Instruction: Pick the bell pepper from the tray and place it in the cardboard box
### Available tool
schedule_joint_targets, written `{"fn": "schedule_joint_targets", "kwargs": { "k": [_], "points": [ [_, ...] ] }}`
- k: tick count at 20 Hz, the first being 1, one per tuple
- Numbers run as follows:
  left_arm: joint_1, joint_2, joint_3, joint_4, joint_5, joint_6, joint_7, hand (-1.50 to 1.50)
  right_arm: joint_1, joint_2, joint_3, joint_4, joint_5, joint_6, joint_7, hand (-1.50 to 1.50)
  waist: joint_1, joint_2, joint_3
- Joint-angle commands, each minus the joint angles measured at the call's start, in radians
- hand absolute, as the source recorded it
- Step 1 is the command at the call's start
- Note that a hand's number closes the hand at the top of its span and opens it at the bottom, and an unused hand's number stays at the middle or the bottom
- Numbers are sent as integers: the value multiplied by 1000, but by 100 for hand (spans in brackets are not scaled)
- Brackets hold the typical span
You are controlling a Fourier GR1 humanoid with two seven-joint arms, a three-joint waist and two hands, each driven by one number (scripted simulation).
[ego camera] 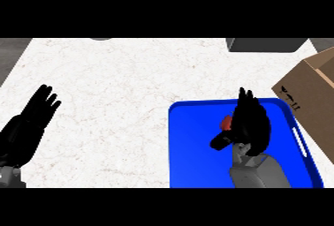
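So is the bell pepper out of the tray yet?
No, still in. The red bell pepper shows over the blue tray, mostly hidden beneath the right hand; whether it is gripped, cannot tell.

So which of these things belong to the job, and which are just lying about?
Job:
- bell pepper, red, mostly hidden under the right hand
- blue tray
- cardboard box

Lying about:
- dark grey object at counter's far edge
- left hand, resting open

Bright, even light, pale counter without glare, no clear cast shadows
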Motion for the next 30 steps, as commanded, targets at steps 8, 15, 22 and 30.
{"fn": "schedule_joint_targets", "kwargs": {
  "k": [8,15,22,30],
  "points": [
    [1,-20,39,54,-12,-51,-40,0,-43,7,20,44,-13,50,216,-150,-1,0,0],
    [-25,-28,43,30,-27,-40,29,0,-17,2,-83,99,-8,73,92,-150,-5,0,0],
    [-33,-35,66,31,-34,-70,27,0,-42,7,-76,157,-48,36,108,-150,-2,0,0],
    [8,-67,81,32,-72,-96,0,0,0,7,-88,176,-22,-2,70,-150,-3,-1,0]
  ]
}}
